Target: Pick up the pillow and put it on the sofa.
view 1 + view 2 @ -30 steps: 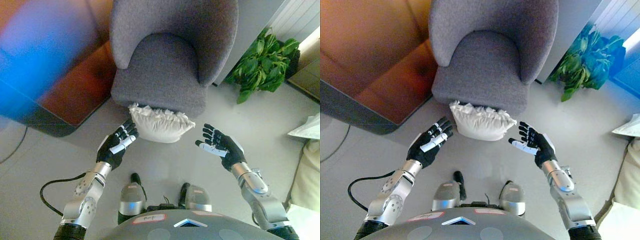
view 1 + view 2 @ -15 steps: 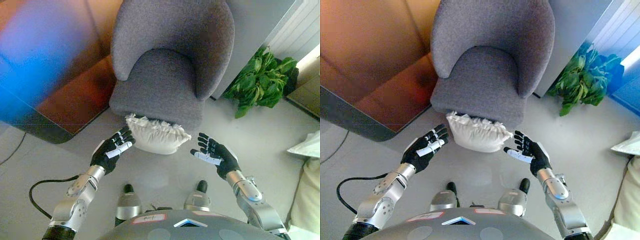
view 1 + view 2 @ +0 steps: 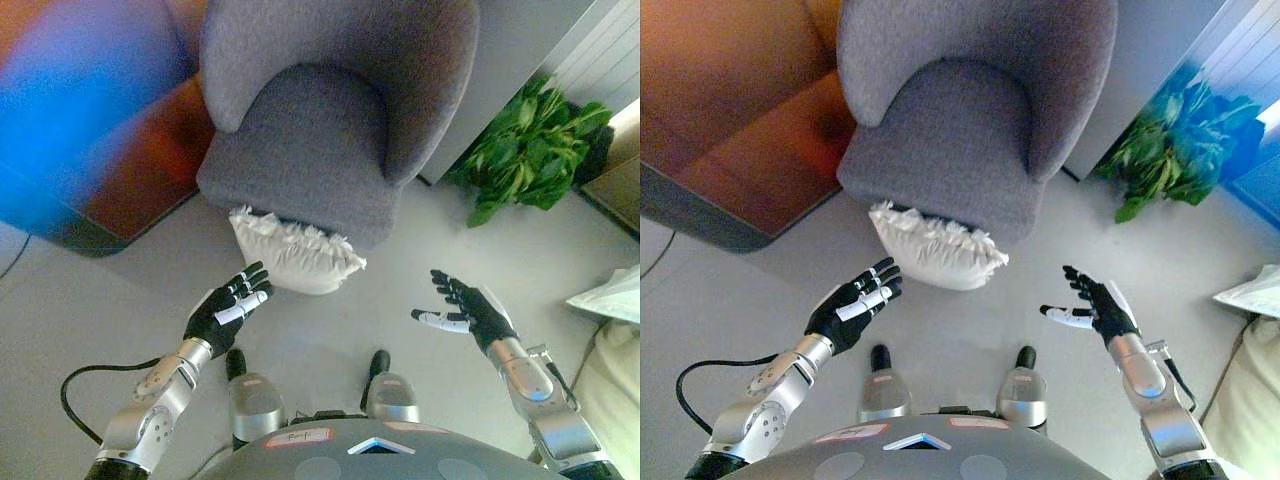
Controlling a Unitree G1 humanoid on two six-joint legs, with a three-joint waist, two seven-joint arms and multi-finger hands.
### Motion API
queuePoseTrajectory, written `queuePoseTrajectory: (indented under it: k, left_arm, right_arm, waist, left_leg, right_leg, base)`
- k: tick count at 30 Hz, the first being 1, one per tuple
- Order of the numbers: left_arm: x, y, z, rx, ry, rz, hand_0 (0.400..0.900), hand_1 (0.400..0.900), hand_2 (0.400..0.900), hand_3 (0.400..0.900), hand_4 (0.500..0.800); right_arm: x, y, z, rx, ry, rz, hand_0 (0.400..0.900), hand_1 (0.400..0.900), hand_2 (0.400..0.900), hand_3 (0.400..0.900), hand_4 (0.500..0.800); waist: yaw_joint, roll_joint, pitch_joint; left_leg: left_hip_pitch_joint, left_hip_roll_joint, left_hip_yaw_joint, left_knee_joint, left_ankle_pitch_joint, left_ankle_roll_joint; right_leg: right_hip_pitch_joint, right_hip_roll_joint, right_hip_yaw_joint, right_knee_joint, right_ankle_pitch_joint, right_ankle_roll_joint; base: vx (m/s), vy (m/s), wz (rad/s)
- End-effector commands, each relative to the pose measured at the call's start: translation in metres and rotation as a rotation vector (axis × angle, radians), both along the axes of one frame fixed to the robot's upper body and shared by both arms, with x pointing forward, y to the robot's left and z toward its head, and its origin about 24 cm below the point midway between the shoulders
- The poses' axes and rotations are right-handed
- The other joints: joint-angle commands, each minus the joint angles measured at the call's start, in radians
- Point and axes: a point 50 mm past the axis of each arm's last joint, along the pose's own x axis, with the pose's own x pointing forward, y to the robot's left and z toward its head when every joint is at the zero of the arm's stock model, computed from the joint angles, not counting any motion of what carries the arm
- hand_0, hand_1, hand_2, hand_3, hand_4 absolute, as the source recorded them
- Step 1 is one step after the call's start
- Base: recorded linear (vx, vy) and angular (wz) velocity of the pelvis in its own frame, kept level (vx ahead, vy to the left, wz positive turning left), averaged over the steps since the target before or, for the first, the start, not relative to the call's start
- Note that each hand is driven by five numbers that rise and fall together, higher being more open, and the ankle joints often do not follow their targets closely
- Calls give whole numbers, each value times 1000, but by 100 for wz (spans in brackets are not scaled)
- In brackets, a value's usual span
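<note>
Task status: not begun in any material sense. The pillow (image 3: 294,255), white with a ruffled edge, lies on the floor (image 3: 330,330) against the near front of the grey sofa (image 3: 320,130), a single-seat armchair whose seat cushion is bare; the far edge of the pillow appears to sit partly under or against the seat front. Neither hand is in contact with it. The left hand (image 3: 224,308) is held low on the left, near side of the pillow, fingers straight and spread, palm turned inward, close to the pillow's near edge but apart from it. The right hand (image 3: 468,309) is on the right, likewise with fingers extended and apart, holding nothing, and stands well clear of the pillow's right end, farther off than the left. A green potted plant (image 3: 525,145) stands far right, beside the chair, and a dark wooden panel (image 3: 730,130) lies to the left; neither obstructs the work. Remaining, as judged from this position: bring the right hand in to the pillow, close on it, lift it off the floor, carry it forward and set it on the seat. The full sequence is therefore outstanding.
</note>
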Motion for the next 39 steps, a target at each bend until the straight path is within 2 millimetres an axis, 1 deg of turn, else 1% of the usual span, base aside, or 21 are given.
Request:
queuePoseTrajectory:
  k: [1, 2, 5, 8, 11, 12, 13, 14, 15, 18, 22, 25, 26, 28, 30, 32, 33, 35, 36, 39]
  left_arm:
    - [39, -3, 55, -30, -315, -26, 900, 900, 900, 900, 800]
    - [44, -4, 58, -34, -341, -11, 900, 900, 900, 900, 800]
    - [50, -1, 66, -44, -402, 40, 900, 900, 900, 900, 800]
    - [54, 3, 73, -63, -451, 90, 900, 900, 900, 900, 800]
    - [59, 3, 77, -60, -483, 93, 900, 900, 900, 900, 800]
    - [60, 3, 79, -63, -492, 97, 900, 900, 900, 900, 800]
    - [62, 3, 80, -64, -497, 96, 900, 900, 900, 900, 800]
    - [64, 3, 83, -70, -507, 92, 900, 900, 900, 900, 800]
    - [65, 2, 84, -74, -514, 87, 900, 900, 900, 900, 800]
    - [70, -2, 89, -97, -528, 68, 900, 900, 900, 900, 800]
    - [74, -7, 96, -119, -563, 35, 900, 900, 900, 900, 800]
    - [77, -11, 102, -141, -593, 5, 900, 900, 900, 900, 800]
    - [78, -12, 104, -148, -602, -4, 900, 900, 900, 900, 800]
    - [78, -14, 108, -162, -619, -15, 900, 900, 900, 900, 800]
    - [78, -14, 109, -170, -631, -18, 900, 900, 900, 900, 800]
    - [79, -14, 113, -175, -647, -25, 900, 900, 900, 900, 800]
    - [79, -13, 114, -177, -650, -28, 900, 900, 900, 900, 800]
    - [79, -14, 116, -187, -652, -34, 900, 900, 900, 900, 800]
    - [79, -14, 116, -189, -653, -35, 900, 900, 900, 900, 800]
    - [78, -14, 118, -201, -652, -44, 900, 900, 900, 900, 800]
  right_arm:
    - [58, 1, 77, -230, -445, 91, 900, 900, 900, 900, 800]
    - [65, 1, 83, -261, -481, 95, 900, 900, 900, 900, 800]
    - [77, 3, 97, -295, -552, 109, 900, 900, 900, 900, 800]
    - [85, 3, 111, -328, -617, 110, 900, 900, 900, 900, 800]
    - [95, 2, 124, -352, -685, 96, 900, 900, 900, 900, 800]
    - [98, 2, 130, -359, -712, 93, 900, 900, 900, 900, 800]
    - [100, 2, 134, -362, -726, 91, 900, 900, 900, 900, 800]
    - [103, 2, 142, -371, -754, 88, 900, 900, 900, 900, 800]
    - [105, 2, 147, -377, -771, 82, 900, 900, 900, 900, 800]
    - [112, 3, 162, -406, -829, 77, 900, 900, 900, 900, 800]
    - [118, 5, 179, -426, -888, 76, 900, 900, 900, 900, 800]
    - [124, 6, 196, -451, -938, 72, 900, 900, 900, 900, 800]
    - [126, 6, 201, -459, -959, 65, 900, 900, 900, 900, 800]
    - [128, 5, 209, -476, -992, 46, 900, 900, 900, 900, 800]
    - [131, 6, 213, -483, -1011, 42, 900, 900, 900, 900, 800]
    - [137, 9, 219, -488, -1025, 40, 900, 900, 900, 900, 800]
    - [138, 10, 221, -486, -1028, 43, 900, 900, 900, 900, 800]
    - [142, 12, 225, -486, -1027, 52, 900, 900, 900, 900, 800]
    - [143, 13, 225, -483, -1028, 53, 900, 900, 900, 900, 800]
    - [149, 16, 228, -477, -1017, 62, 900, 900, 900, 900, 800]
  waist:
    - [33, -8, 68]
    - [37, -7, 93]
    - [48, -5, 140]
    - [63, -3, 181]
    - [74, 1, 209]
    - [78, 5, 221]
    - [79, 6, 223]
    - [82, 10, 234]
    - [83, 12, 238]
    - [90, 23, 253]
    - [94, 35, 264]
    - [95, 51, 272]
    - [97, 56, 274]
    - [99, 64, 279]
    - [101, 69, 280]
    - [106, 78, 285]
    - [108, 81, 285]
    - [111, 92, 291]
    - [111, 92, 291]
    - [115, 99, 291]
  left_leg:
    - [-33, 80, -5, 142, -74, 59]
    - [-81, 83, -27, 182, -81, 58]
    - [-190, 87, -70, 272, -105, 59]
    - [-305, 80, -102, 350, -123, 63]
    - [-392, 72, -101, 408, -137, 66]
    - [-426, 74, -101, 440, -150, 65]
    - [-446, 72, -98, 448, -148, 66]
    - [-479, 75, -91, 483, -165, 70]
    - [-502, 76, -89, 498, -166, 72]
    - [-583, 82, -87, 587, -204, 75]
    - [-677, 89, -76, 684, -241, 82]
    - [-787, 95, -89, 812, -279, 82]
    - [-804, 99, -95, 868, -324, 74]
    - [-857, 97, -109, 950, -357, 73]
    - [-902, 98, -124, 1018, -381, 73]
    - [-972, 96, -157, 1130, -421, 70]
    - [-992, 96, -166, 1157, -431, 69]
    - [-1043, 95, -199, 1233, -454, 64]
    - [-1050, 96, -203, 1242, -458, 64]
    - [-1104, 92, -244, 1321, -482, 59]
  right_leg:
    - [-195, -101, 77, 154, 27, 15]
    - [-240, -116, 89, 190, 23, 13]
    - [-339, -144, 117, 275, 1, 12]
    - [-433, -170, 134, 348, -20, 10]
    - [-512, -184, 137, 408, -32, 9]
    - [-546, -183, 144, 447, -46, 10]
    - [-565, -182, 146, 460, -46, 8]
    - [-595, -181, 148, 503, -68, 5]
    - [-614, -181, 148, 521, -71, 1]
    - [-689, -191, 154, 621, -111, -5]
    - [-783, -209, 151, 737, -153, -17]
    - [-893, -231, 173, 869, -191, -28]
    - [-916, -238, 182, 925, -232, -22]
    - [-977, -243, 203, 998, -261, -27]
    - [-1025, -245, 224, 1058, -285, -31]
    - [-1097, -245, 260, 1164, -330, -33]
    - [-1116, -245, 271, 1195, -347, -34]
    - [-1167, -244, 308, 1278, -386, -40]
    - [-1175, -244, 314, 1287, -391, -40]
    - [-1238, -239, 356, 1374, -425, -45]
  base:
    - [-238, -62, 21]
    - [-226, -43, 19]
    - [-171, 0, 15]
    - [-167, 25, 15]
    - [-158, 32, 13]
    - [-131, 34, 10]
    - [-120, 30, 14]
    - [-98, 24, 16]
    - [-86, 25, 19]
    - [-61, 34, 17]
    - [-47, 40, 17]
    - [-16, 79, 10]
    - [50, 78, 7]
    - [30, 75, 7]
    - [8, 58, 5]
    - [9, 54, 8]
    - [19, 49, 10]
    - [21, 44, 7]
    - [18, 31, 5]
    - [20, 27, 4]
